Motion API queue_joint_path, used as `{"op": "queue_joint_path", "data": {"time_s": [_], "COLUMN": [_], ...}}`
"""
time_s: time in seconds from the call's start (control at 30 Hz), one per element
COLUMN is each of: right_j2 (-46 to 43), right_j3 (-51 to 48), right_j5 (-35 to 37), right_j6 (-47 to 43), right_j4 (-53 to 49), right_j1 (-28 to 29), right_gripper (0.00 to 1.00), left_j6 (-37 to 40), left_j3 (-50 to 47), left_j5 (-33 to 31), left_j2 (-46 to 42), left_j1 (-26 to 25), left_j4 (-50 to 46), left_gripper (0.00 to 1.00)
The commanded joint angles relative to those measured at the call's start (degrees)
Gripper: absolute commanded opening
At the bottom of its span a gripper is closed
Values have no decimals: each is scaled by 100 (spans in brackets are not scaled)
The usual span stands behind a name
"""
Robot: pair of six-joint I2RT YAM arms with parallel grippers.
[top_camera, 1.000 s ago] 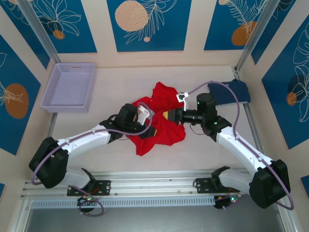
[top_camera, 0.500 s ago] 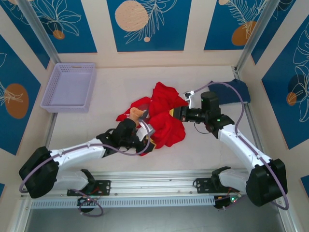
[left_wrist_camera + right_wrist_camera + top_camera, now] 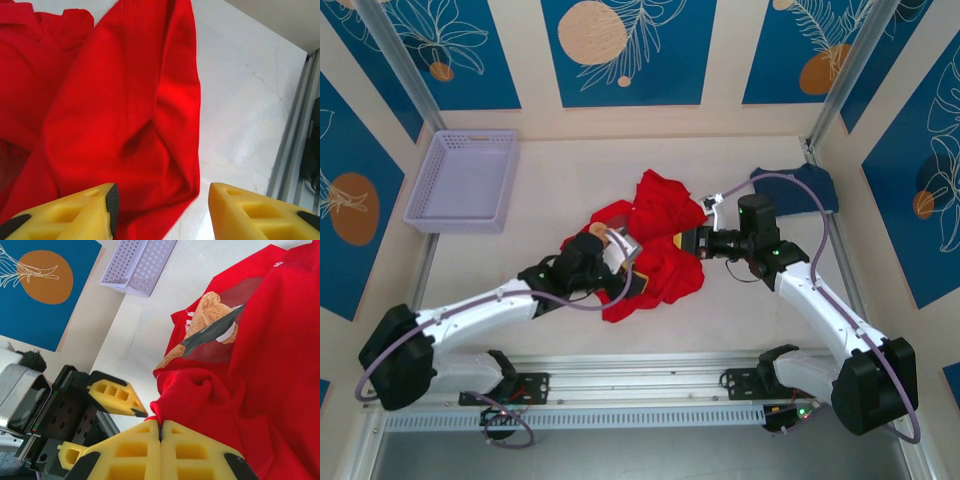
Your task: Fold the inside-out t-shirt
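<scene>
The inside-out t-shirt [image 3: 660, 225] is bright red and lies crumpled at the table's middle. A clear printed figure [image 3: 210, 325] shows on its cloth. My right gripper [image 3: 678, 243] sits at the shirt's right side. In the right wrist view that gripper [image 3: 160, 427] is shut on a bunched fold of the red cloth [image 3: 210, 390]. My left gripper [image 3: 632, 272] is over the shirt's lower left part. Its jaws [image 3: 162, 212] stand open, with a red edge [image 3: 150, 125] lying loose between and beyond the yellow fingers [image 3: 75, 212]. Nothing is pinched there.
A lavender basket [image 3: 465, 180] stands at the back left, also seen in the right wrist view [image 3: 140, 262]. A navy blue t-shirt [image 3: 802, 190] lies at the back right corner. A metal rail [image 3: 295, 145] runs along the table's near edge. Bare tabletop [image 3: 245, 100] lies right of the red cloth.
My left gripper has opened and let go of the red cloth, after dipping toward the near edge and coming back. The right gripper stays shut on its fold, shifted slightly right.
</scene>
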Motion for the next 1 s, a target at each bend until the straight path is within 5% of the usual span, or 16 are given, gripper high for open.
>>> {"op": "queue_joint_path", "data": {"time_s": [0.0, 0.33, 0.57, 0.7, 0.97], "right_j2": [-65, -118, -211, -379, -146], "right_j3": [-61, -142, -105, 67, 863], "right_j5": [-190, -182, 60, 741, 3452], "right_j6": [-58, -55, -309, -643, -1543], "right_j4": [63, 81, -148, -403, -1131], "right_j1": [-4, 4, -4, 132, 1273], "right_gripper": [0, 0, 0, 0, 0], "left_j6": [-144, -6, 195, 245, -579], "left_j3": [497, 1500, 1811, 1869, 2055], "left_j5": [55, -132, -179, 418, 1719], "left_j2": [479, 1518, 1561, 1041, 181], "left_j1": [-41, -45, -7, 53, 270], "left_j4": [-1, -137, -473, -967, -2045], "left_gripper": [51, 50, 13, 1, 0]}}
